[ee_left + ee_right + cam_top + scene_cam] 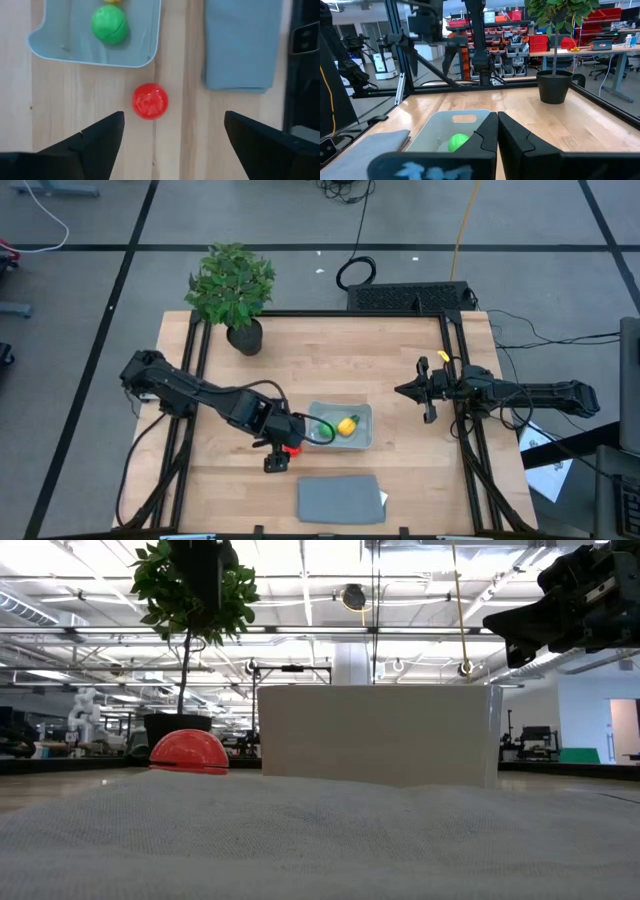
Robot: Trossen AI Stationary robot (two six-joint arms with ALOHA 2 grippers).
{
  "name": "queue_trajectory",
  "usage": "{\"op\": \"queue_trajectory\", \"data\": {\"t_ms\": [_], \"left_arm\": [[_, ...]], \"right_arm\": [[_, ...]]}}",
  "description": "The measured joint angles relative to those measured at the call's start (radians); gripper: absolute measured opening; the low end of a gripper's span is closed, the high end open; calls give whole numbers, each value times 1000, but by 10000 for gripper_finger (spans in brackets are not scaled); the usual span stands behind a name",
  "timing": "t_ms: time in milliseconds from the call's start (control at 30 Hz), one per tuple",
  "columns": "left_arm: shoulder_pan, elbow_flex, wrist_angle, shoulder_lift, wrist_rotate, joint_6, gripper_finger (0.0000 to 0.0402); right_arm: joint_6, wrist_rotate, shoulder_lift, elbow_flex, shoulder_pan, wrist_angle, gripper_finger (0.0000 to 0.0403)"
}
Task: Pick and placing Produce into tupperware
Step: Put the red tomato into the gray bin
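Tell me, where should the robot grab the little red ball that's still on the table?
Probably around its middle, coming straight down from above. The red ball is round and lies alone on the bare wood, just outside the tupperware wall, so no side is better. The left gripper hangs over it with fingers open wide, one on each side. They should close away from the tub's wall.

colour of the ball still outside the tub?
Red ball, on the wood beside the tub; left wrist view.
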Motion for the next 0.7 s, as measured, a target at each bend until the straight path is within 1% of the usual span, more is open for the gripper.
{"op": "queue_trajectory", "data": {"t_ms": [467,633,700], "left_arm": [[-12,0,-1,127,-5,7,351],[-28,-1,0,174,-53,42,351],[-33,-1,10,188,-57,54,351]], "right_arm": [[0,0,0,0,0,0,0],[0,0,0,0,0,0,0],[0,0,0,0,0,0,0]]}}
